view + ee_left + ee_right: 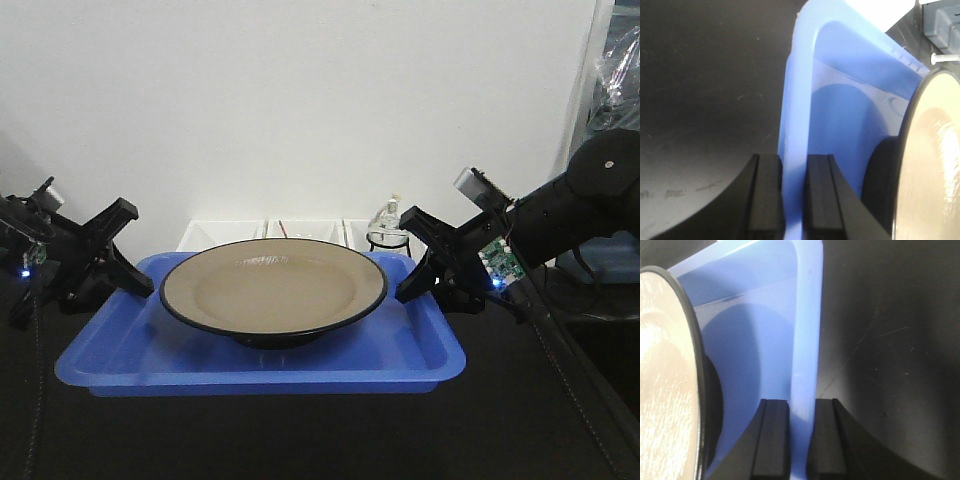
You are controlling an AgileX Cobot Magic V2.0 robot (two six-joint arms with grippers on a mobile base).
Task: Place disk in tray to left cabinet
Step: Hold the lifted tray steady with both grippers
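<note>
The disk, tan inside with a black rim, rests in the middle of the blue tray held up above the black tabletop. My left gripper is shut on the tray's left rim, one finger on each side of it, and the disk's edge shows to the right. My right gripper is shut on the tray's right rim, with the disk at the left of that view. The left cabinet is out of view.
White bins stand just behind the tray against the white wall. A small clear bottle on a wire stand is at the back right. Dark equipment sits at the far right edge.
</note>
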